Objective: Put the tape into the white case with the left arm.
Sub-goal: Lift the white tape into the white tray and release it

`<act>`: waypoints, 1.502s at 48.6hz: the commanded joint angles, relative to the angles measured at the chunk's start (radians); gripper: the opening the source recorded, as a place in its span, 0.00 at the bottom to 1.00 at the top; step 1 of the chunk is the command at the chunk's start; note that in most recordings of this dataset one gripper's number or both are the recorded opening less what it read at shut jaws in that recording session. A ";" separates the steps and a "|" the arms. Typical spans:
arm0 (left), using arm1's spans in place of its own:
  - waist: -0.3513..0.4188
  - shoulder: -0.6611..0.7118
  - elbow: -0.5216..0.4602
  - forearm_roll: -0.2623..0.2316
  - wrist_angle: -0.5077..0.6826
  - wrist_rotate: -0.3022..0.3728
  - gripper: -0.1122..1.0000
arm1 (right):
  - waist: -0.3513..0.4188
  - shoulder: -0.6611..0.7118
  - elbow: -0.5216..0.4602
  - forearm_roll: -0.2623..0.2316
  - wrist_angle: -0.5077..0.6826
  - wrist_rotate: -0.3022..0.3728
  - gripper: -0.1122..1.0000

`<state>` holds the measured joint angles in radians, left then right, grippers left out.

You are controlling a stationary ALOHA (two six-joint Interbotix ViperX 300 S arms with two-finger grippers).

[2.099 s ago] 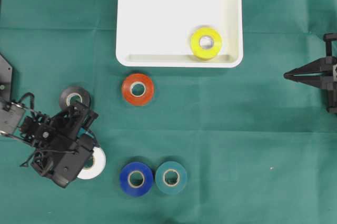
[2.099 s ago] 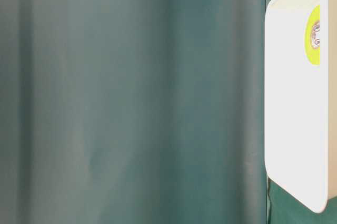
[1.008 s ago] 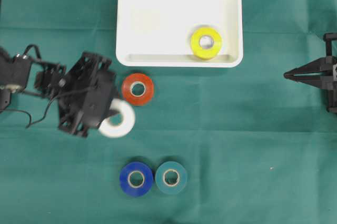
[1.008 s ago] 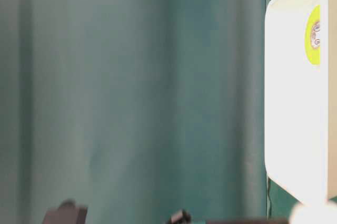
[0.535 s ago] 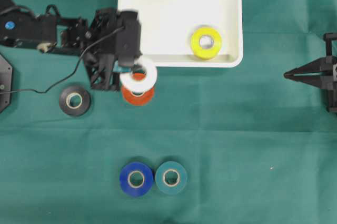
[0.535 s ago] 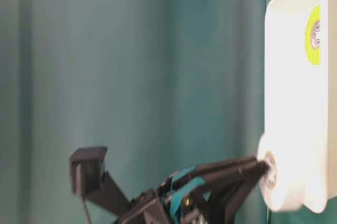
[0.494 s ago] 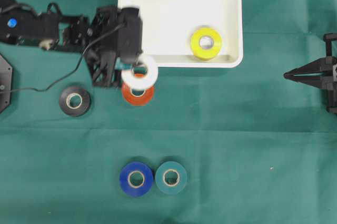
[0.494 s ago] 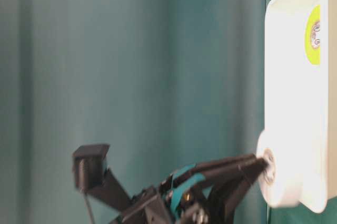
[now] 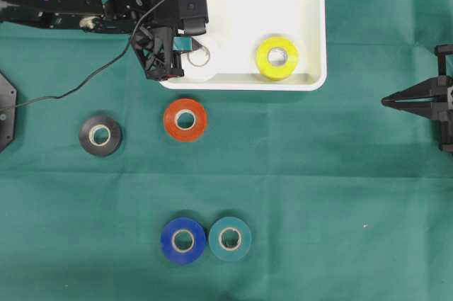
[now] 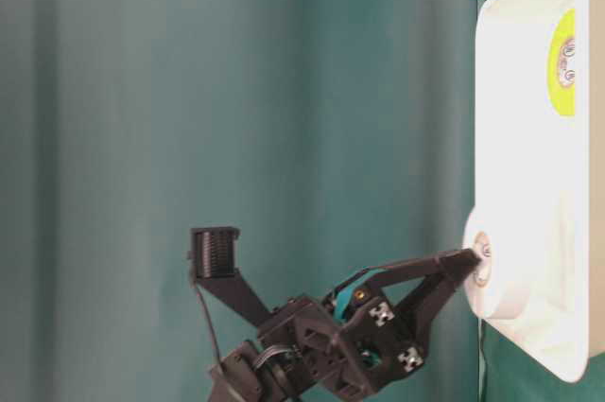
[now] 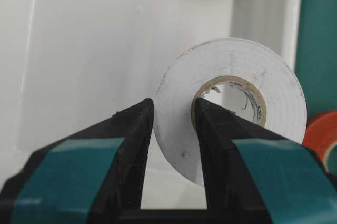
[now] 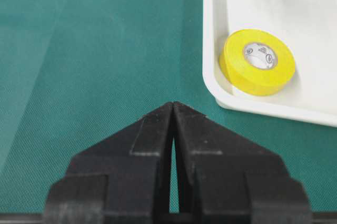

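Over the near-left corner of the white case (image 9: 241, 3), the left arm's fingers (image 11: 129, 145) pinch the white tape (image 11: 231, 108) through its wall, one finger inside the core, holding it poised for release

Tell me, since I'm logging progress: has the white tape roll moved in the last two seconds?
Yes. The white tape roll, held by the left gripper, went from beside the black roll up over the near-left corner of the white case.
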<state>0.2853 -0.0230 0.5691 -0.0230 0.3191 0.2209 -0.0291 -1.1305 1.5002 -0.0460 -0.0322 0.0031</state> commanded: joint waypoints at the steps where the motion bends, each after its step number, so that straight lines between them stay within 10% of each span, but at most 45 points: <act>1: 0.003 -0.002 -0.014 0.002 -0.029 0.002 0.31 | 0.000 0.008 -0.009 -0.003 -0.011 0.002 0.02; 47: 0.029 0.054 0.026 0.000 -0.114 -0.008 0.32 | 0.000 0.009 -0.009 -0.003 -0.011 0.002 0.02; 60: 0.029 0.026 0.035 0.002 -0.112 -0.008 0.93 | 0.000 0.008 -0.011 -0.003 -0.011 0.002 0.02; 73: 0.005 -0.071 0.086 -0.002 -0.106 -0.014 0.88 | 0.000 0.008 -0.009 -0.003 -0.011 0.002 0.02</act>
<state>0.3068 -0.0368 0.6519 -0.0245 0.2148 0.2071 -0.0291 -1.1305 1.5002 -0.0460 -0.0322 0.0031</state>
